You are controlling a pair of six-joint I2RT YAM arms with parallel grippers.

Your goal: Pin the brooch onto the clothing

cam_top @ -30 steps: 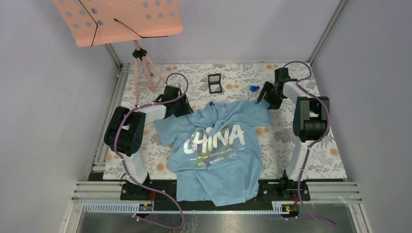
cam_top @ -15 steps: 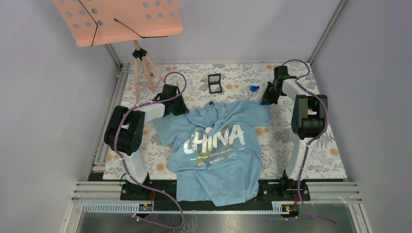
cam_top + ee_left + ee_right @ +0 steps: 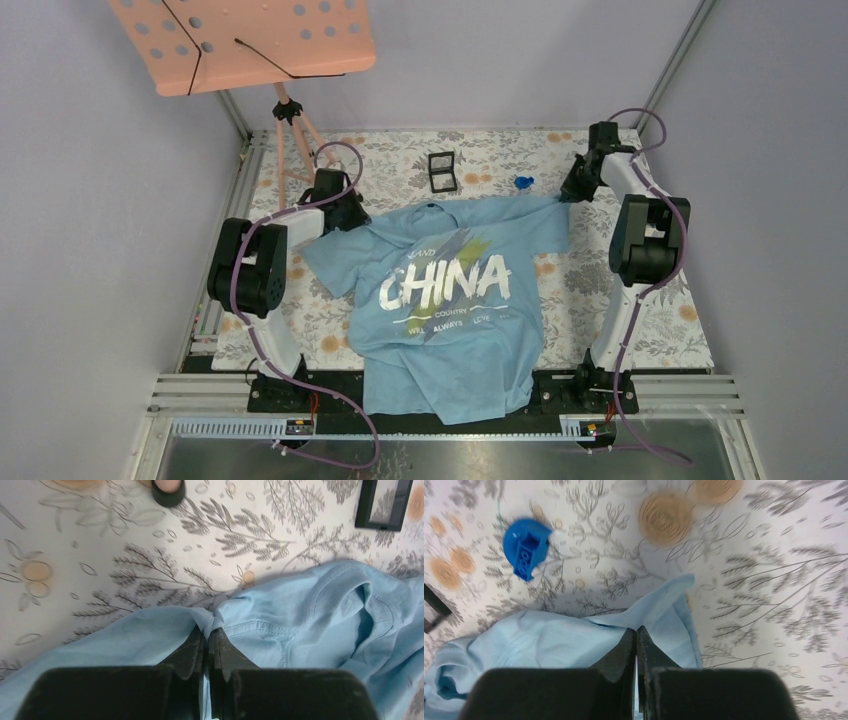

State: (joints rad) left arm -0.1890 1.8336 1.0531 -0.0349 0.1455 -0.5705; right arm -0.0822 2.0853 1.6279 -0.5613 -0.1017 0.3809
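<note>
L pincer (image 3: pixel 206 637) clenched on T-shirt (image 3: pixel 450 290) shoulder & R pincer on sleeve edge; cloth soft, light, floppy, so prob best gripped at hems.

The light blue short-sleeved T-shirt (image 3: pixel 450 330) lies front up on the table (image 3: pixel 650 300), spread nearly flat. Its collar (image 3: pixel 430 208) points to the far side, and its hem (image 3: pixel 440 400) reaches over the near edge. On the chest there is white "CHINA" lettering (image 3: pixel 445 283) with a yellow-green streak (image 3: pixel 462 250) behind it (smaller lines of text are too fine to read fully). The left pincer (image 3: pixel 206 637) pinches a fold of cloth at the left shoulder, and the right pincer (image 3: pixel 636 632) pinches the right sleeve's edge.
</note>
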